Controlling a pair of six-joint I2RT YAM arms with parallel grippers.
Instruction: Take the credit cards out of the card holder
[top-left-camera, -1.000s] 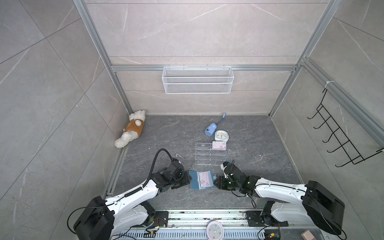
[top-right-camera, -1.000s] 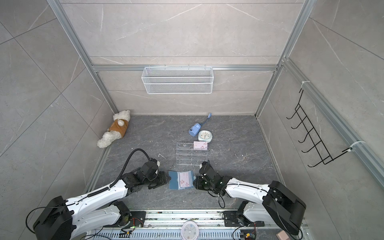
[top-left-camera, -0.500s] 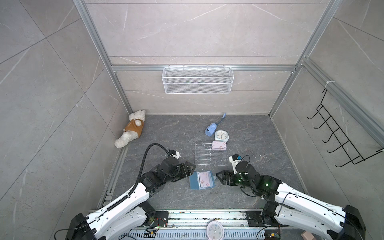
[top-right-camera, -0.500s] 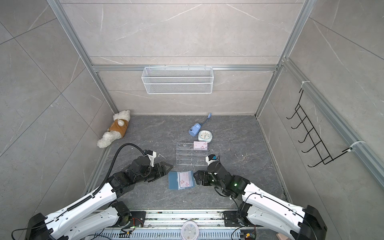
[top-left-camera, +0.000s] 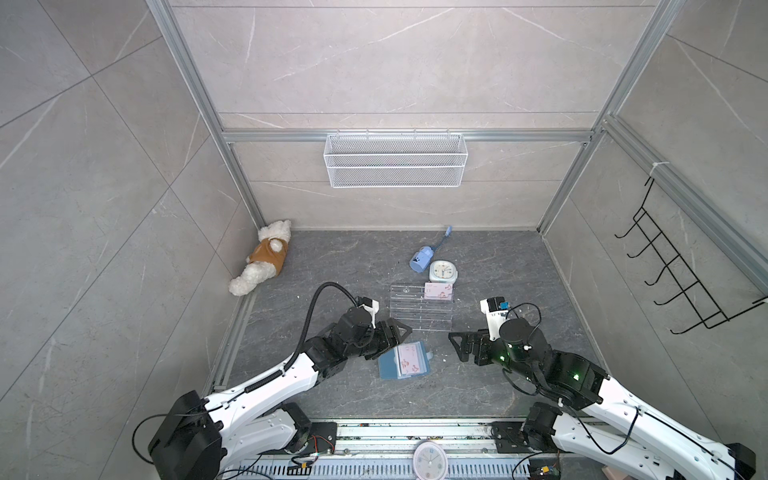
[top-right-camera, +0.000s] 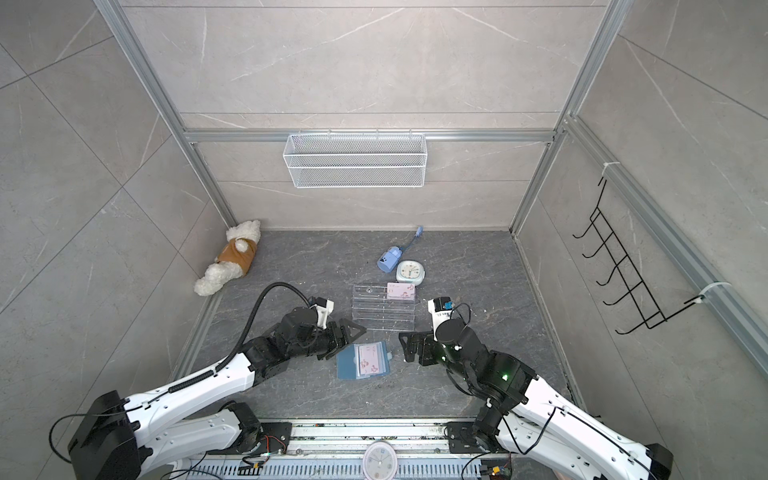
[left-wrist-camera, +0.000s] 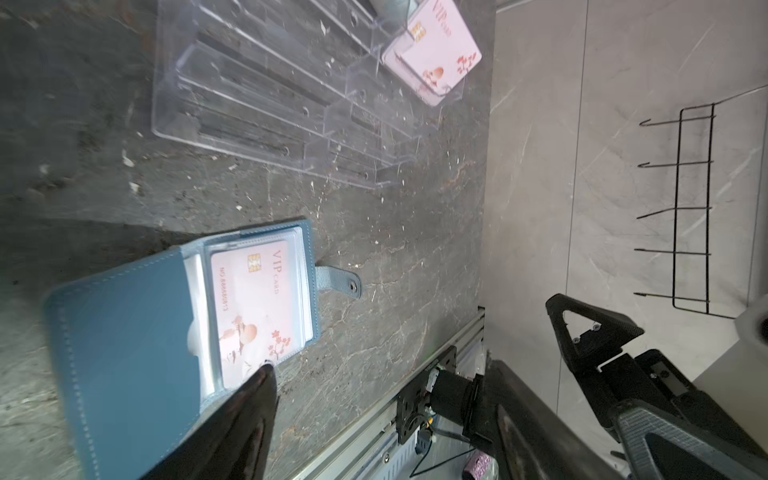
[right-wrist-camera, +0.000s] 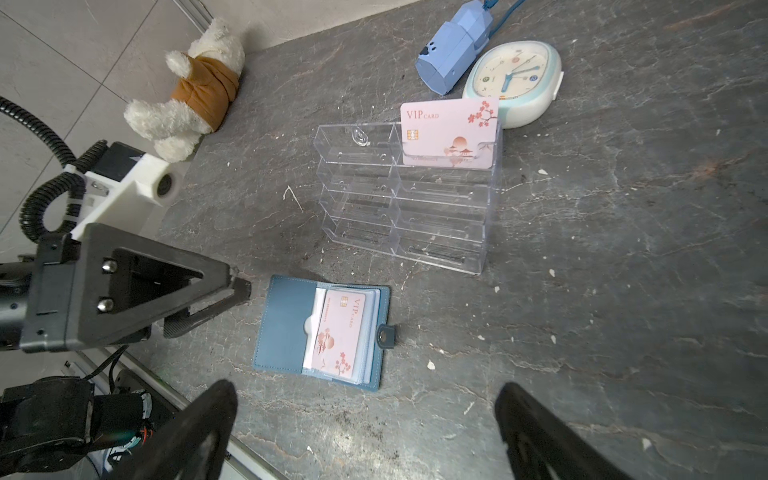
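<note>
The card holder (top-left-camera: 388, 368) (top-right-camera: 347, 365) (left-wrist-camera: 124, 340) (right-wrist-camera: 284, 326) lies open and flat on the dark floor, snap tab pointing right. One of the credit cards (top-left-camera: 412, 359) (top-right-camera: 371, 358) (left-wrist-camera: 257, 307) (right-wrist-camera: 341, 332) sits in its clear sleeve. A second card (top-left-camera: 438, 292) (top-right-camera: 401, 291) (left-wrist-camera: 432, 62) (right-wrist-camera: 449, 133) stands in the clear acrylic rack (top-left-camera: 419, 309). My left gripper (top-left-camera: 395, 338) (top-right-camera: 347, 338) (left-wrist-camera: 382, 370) hangs open just left of the holder, empty. My right gripper (top-left-camera: 455, 347) (top-right-camera: 405, 345) (right-wrist-camera: 365, 386) is wide open and empty, off to the holder's right.
Behind the rack stand a small clock (top-left-camera: 442, 272) and a blue pouch with a strap (top-left-camera: 422, 257). A plush bear (top-left-camera: 266, 262) lies in the back left corner. A wire basket (top-left-camera: 395, 166) and a black hook rack (top-left-camera: 681, 270) hang on the walls.
Both grippers were at the holder's edges a second ago. They have opened and drawn back, the right one well to the right. The holder now lies free.
</note>
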